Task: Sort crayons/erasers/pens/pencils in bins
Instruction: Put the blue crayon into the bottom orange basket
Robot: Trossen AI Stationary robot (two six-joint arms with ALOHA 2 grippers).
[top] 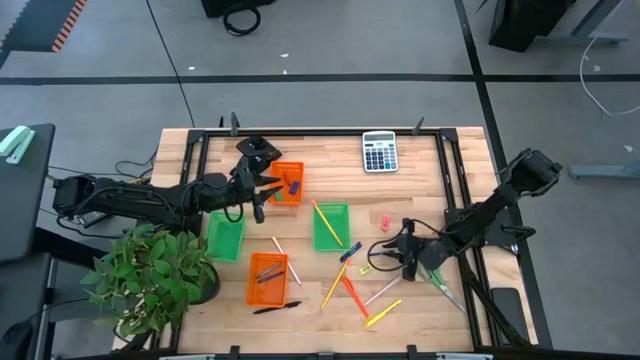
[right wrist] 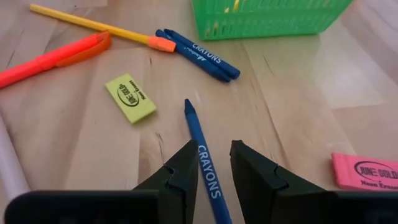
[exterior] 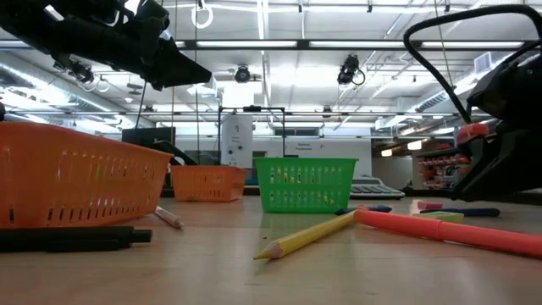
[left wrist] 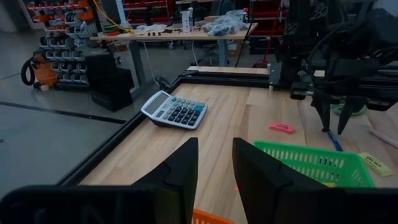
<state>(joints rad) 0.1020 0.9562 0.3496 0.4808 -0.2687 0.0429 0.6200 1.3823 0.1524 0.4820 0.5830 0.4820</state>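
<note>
My right gripper [right wrist: 214,163] is low over the table at the right [top: 400,258], open. Its fingers stand on either side of a blue crayon [right wrist: 198,134] that lies along them. I cannot tell whether they touch it. Two more blue crayons [right wrist: 199,55], a yellow eraser [right wrist: 130,98], a pink eraser [right wrist: 367,171] and an orange marker [right wrist: 56,57] lie nearby on the wood. My left gripper [left wrist: 215,168] hovers open and empty over the far orange bin [top: 287,183].
A green bin [top: 225,237], a middle green bin [top: 330,226] with a yellow pencil in it, and a near orange bin [top: 267,278] stand on the table. There is a calculator [top: 379,152] at the back and a potted plant [top: 150,275] at the front left. Pencils and a black pen [top: 275,308] lie loose near the front.
</note>
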